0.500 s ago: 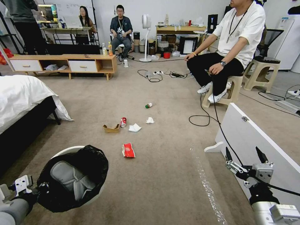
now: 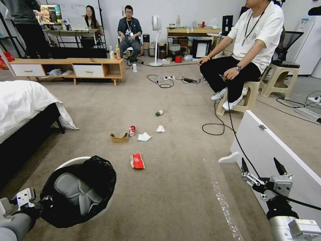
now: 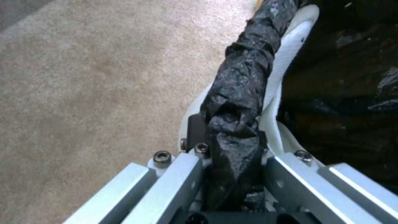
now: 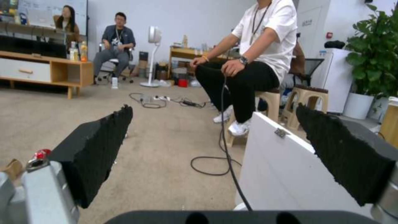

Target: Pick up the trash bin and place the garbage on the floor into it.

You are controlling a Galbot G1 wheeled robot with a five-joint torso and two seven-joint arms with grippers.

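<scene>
The white trash bin [image 2: 72, 162] with its crinkly black bag hangs tilted at the lower left, and my left gripper [image 2: 41, 202] is shut on its rim [image 3: 282, 59]. On the beige floor [image 2: 174, 187] ahead lies the garbage: a red snack wrapper [image 2: 137, 161], torn brown cardboard [image 2: 119, 137], a red soda can [image 2: 132, 130], two white tissues [image 2: 144, 136] [image 2: 160, 128] and a small green-capped bottle [image 2: 159, 113]. My right gripper [image 2: 263, 165] stands open at the lower right, nothing between its black pads [image 4: 97, 146].
A bed [image 2: 23, 103] with white sheets is on the left. A white board [image 2: 267, 147] leans at the right beside my right arm, with a black cable [image 2: 214, 129] looping on the carpet. A person sits on a stool [image 2: 245, 97]. A low wooden cabinet [image 2: 67, 68] stands at the back.
</scene>
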